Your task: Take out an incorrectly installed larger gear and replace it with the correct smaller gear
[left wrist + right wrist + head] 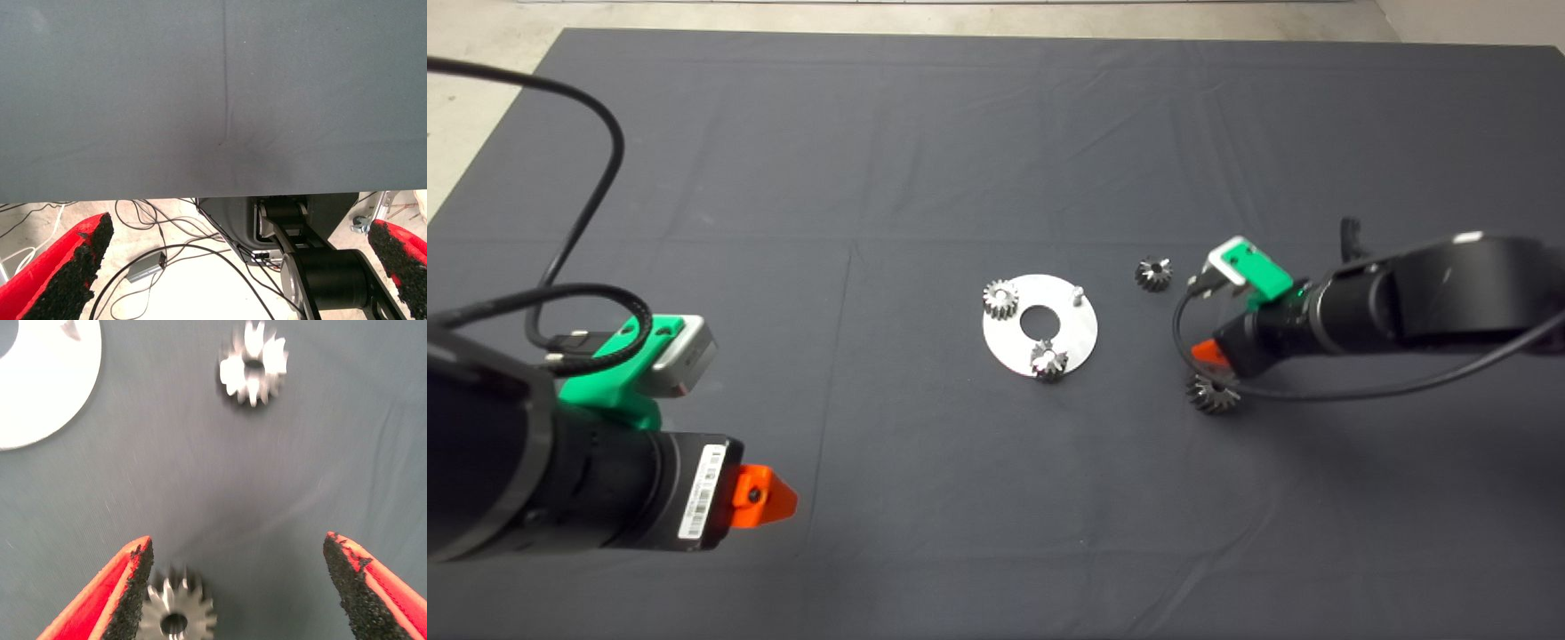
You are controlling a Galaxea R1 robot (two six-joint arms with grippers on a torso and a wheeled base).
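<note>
The larger gear [1213,391] lies on the mat to the right of the round silver plate [1069,342]. My right gripper [1206,354] hovers just over it, open and empty. In the right wrist view the larger gear [177,615] sits close beside one finger [130,590]. The smaller gear [1153,274] lies loose on the mat past the plate's right rim and also shows in the right wrist view [253,363]. Two other small gears [1001,300] [1049,361] sit on the plate. One peg [1078,293] stands bare. My left gripper [769,498] is open and parked at the lower left.
The plate [40,393] has a centre hole [1039,322]. The left wrist view shows the mat's edge [200,198], with floor cables [147,263] and the robot's base [320,267] beyond it. Black cables loop off both wrists.
</note>
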